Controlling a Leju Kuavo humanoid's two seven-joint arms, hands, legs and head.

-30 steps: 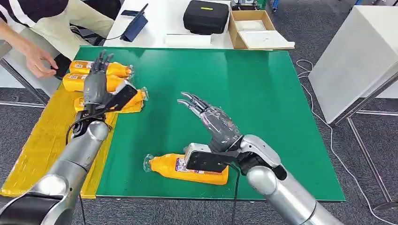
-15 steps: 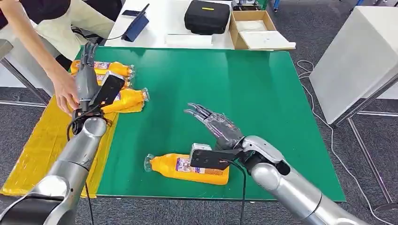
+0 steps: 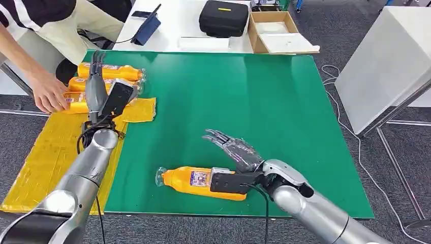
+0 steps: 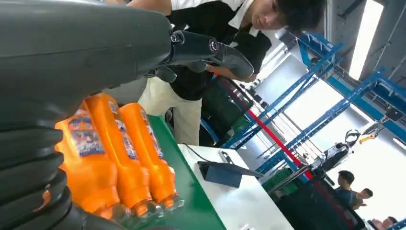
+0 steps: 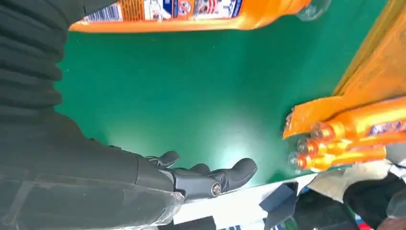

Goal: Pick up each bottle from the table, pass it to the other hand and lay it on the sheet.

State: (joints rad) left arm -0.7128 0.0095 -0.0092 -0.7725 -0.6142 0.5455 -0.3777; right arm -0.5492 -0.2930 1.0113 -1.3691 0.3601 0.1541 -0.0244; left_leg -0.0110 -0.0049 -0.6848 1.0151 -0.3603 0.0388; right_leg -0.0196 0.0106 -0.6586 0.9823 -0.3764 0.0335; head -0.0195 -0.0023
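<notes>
Moved: right hand (image 3: 235, 149) has dropped lower beside the table bottle since a second ago; left hand (image 3: 94, 76) has stayed high above the sheet; the person's hand (image 3: 48, 93) now rests on the laid bottles
Done: three bottles (image 3: 109, 72) lie side by side at the far end of the yellow sheet (image 3: 45, 147)
Left: one bottle (image 3: 201, 181) on the green table (image 3: 264, 96), near its front edge, not yet grasped
Right hand: fingers spread, holding nothing, just beside that bottle
Left hand: fingers straight, empty, above the laid bottles
Count: four bottles, one sheet
</notes>
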